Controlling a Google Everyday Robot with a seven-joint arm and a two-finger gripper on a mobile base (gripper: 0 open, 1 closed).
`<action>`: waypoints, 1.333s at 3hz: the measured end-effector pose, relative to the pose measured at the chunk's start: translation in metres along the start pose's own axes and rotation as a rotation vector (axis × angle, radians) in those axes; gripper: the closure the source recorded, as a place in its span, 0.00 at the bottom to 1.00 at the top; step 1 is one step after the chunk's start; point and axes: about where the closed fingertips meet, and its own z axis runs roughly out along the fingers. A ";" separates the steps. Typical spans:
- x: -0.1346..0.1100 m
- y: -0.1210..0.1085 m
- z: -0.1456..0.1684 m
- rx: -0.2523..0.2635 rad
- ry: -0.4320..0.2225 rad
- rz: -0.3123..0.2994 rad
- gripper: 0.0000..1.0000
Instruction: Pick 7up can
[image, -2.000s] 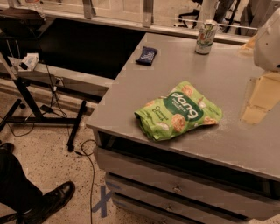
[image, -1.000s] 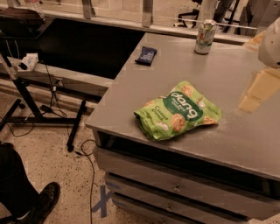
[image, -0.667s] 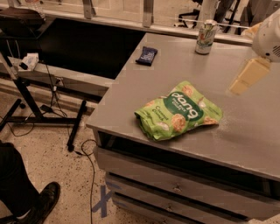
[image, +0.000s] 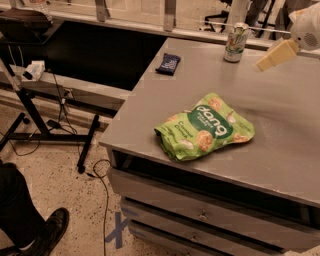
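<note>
The 7up can (image: 236, 42) stands upright at the far edge of the grey table (image: 285, 120). Judged as light, rigid but thin-walled and smooth: grasp the cylindrical body at mid-height, from the side, with moderate force to avoid denting or slip. The gripper (image: 275, 55) hangs just to the right of the can, above the table, not touching it. It carries nothing; it is fully open. A dark wrapped bar (image: 168, 64) lies to the can's left, and a green snack bag (image: 205, 127) lies well apart, nearer the front edge.
</note>
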 end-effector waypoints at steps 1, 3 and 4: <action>0.004 -0.034 0.029 0.032 -0.131 0.132 0.00; 0.003 -0.037 0.037 0.025 -0.150 0.145 0.00; 0.002 -0.032 0.049 0.014 -0.168 0.165 0.00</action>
